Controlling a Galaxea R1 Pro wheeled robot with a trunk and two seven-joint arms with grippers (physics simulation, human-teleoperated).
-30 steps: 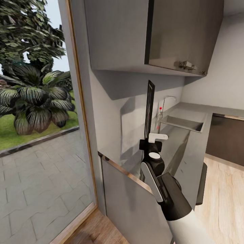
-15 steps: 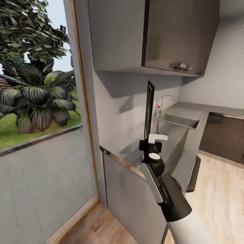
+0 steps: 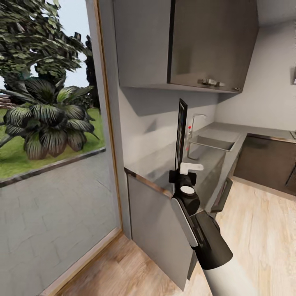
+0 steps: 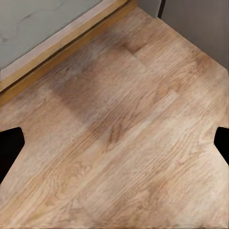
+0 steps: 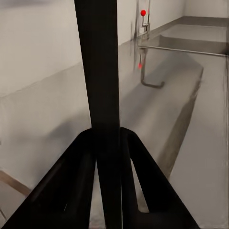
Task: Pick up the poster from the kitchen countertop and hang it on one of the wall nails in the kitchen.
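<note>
My right gripper is shut on the bottom edge of the poster, which stands upright and edge-on as a thin black strip above the kitchen countertop. In the right wrist view the two black fingers pinch the dark frame of the poster, with the glossy countertop beyond it. My left gripper is open over wooden floor, its fingertips far apart with nothing between them. The wall nail is out of view.
A sink with a faucet is set in the countertop further back. A grey wall cabinet hangs above. A tall glass door with a garden behind it lies left. Dark lower cabinets and wooden floor lie right.
The whole view has shifted: the counter and wall cabinet sit smaller and further off, and more floor shows. The right arm keeps the poster at the same spot in the picture.
</note>
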